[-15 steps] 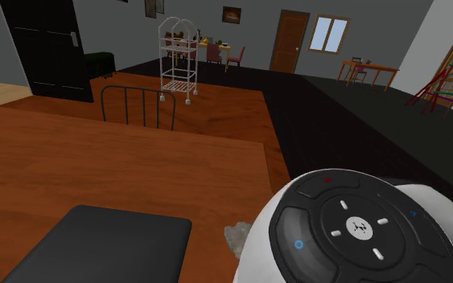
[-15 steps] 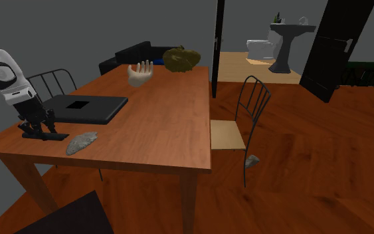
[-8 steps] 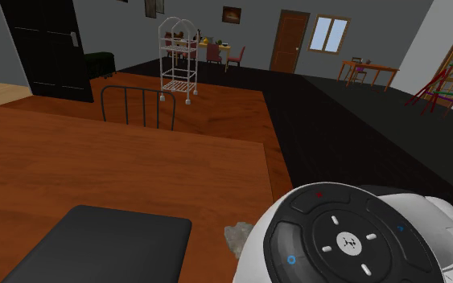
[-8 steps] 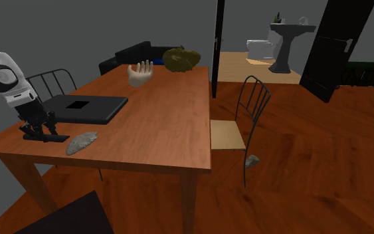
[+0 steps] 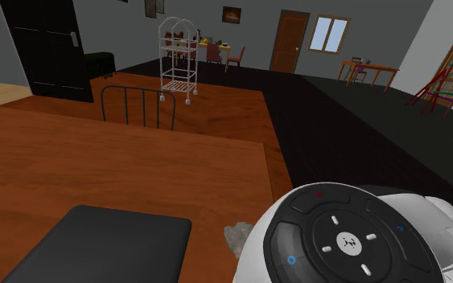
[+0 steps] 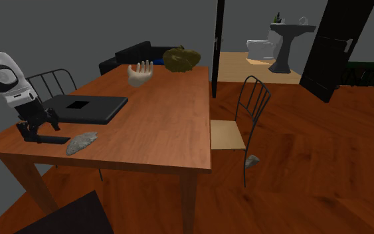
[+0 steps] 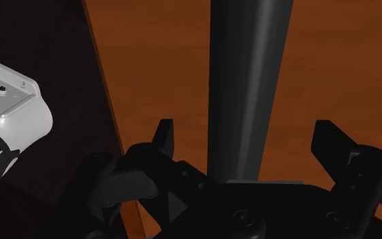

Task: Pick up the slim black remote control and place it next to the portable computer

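Between fingers of end effector: slim black remote, released | spread wide | laptop close beside, on table

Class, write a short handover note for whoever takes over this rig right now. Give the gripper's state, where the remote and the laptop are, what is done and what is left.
The gripper is low over the table. Its jaws are open, one on each side of the remote, and neither touches it.
The remote is slim and black. It lies flat near the table's edge, in front of the closed dark laptop, with a grey lump beside it.
Done: the remote is set down next to the laptop and let go.
Left: raise the open gripper clear of the remote.
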You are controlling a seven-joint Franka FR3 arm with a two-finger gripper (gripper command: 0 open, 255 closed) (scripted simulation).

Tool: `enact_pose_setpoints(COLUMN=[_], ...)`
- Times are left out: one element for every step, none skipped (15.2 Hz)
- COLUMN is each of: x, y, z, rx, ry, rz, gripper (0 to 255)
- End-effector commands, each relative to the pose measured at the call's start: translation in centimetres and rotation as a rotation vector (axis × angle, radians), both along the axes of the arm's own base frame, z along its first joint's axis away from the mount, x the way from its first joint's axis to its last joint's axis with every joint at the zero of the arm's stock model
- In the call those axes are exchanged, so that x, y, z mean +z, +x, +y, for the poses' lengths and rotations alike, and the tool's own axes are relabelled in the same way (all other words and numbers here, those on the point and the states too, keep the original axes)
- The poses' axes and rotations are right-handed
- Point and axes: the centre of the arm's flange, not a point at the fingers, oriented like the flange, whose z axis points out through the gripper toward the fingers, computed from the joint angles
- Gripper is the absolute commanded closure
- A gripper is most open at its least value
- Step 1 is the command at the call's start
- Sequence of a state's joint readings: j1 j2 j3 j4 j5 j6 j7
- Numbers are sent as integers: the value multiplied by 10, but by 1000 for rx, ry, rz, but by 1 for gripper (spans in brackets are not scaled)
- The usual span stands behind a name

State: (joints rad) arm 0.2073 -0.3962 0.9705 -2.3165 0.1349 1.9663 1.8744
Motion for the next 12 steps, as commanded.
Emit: enact_pose_setpoints(x=[13,26,39,49,49,49,49,49,49,49,49,49], y=[-2,-3,-5,-7,-7,-7,-7,-7,-7,-7,-7,-7], z=[2,5,7,9,9,9,9,9,9,9,9,9], rx=[0,0,0,0,0,0,0,0,0,0,0,0], ry=[0,0,0,0,0,0,0,0,0,0,0,0], rz=[0,0,0,0,0,0,0,0,0,0,0,0], gripper=[0,0,0,0,0,0,0,0,0,0,0,0])
